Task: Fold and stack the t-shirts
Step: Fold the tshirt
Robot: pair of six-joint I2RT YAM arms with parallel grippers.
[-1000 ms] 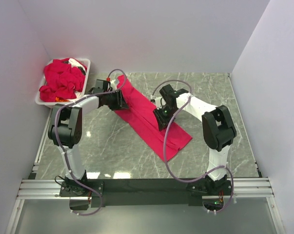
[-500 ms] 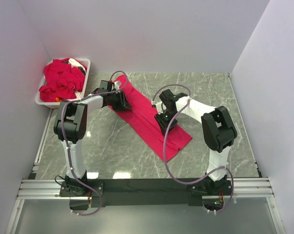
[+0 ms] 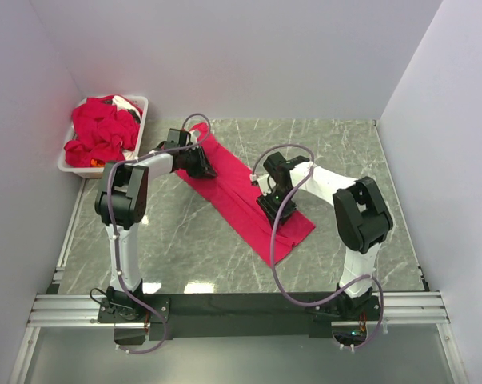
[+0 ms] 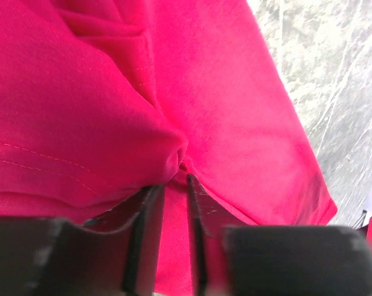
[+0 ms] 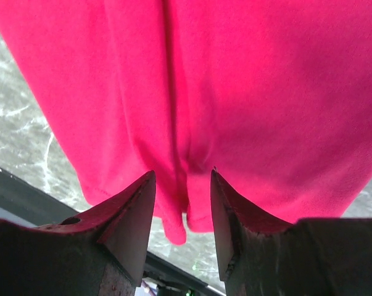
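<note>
Since a second ago the right gripper (image 5: 182,179) has slid toward the near-right end of the one crimson-red thin-fabric t-shirt (image 3: 242,202), a strip lying diagonally on the grey marbled table (image 3: 344,152). Its jaws stand parted over a cloth ridge, holding nothing, while the left gripper (image 4: 173,176) pinches a fold at the far-left end; both probably should grip matching edges before lifting. One white rectangular plastic bin (image 3: 141,102), far left, holds more red shirts (image 3: 103,132), uncountable.

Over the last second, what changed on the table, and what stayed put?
The left gripper edged farther out and pinches a pucker at the folded t-shirt's far end. The right gripper slid toward its near end, jaws open. The shirt strip and the heaped bin stayed put.
</note>
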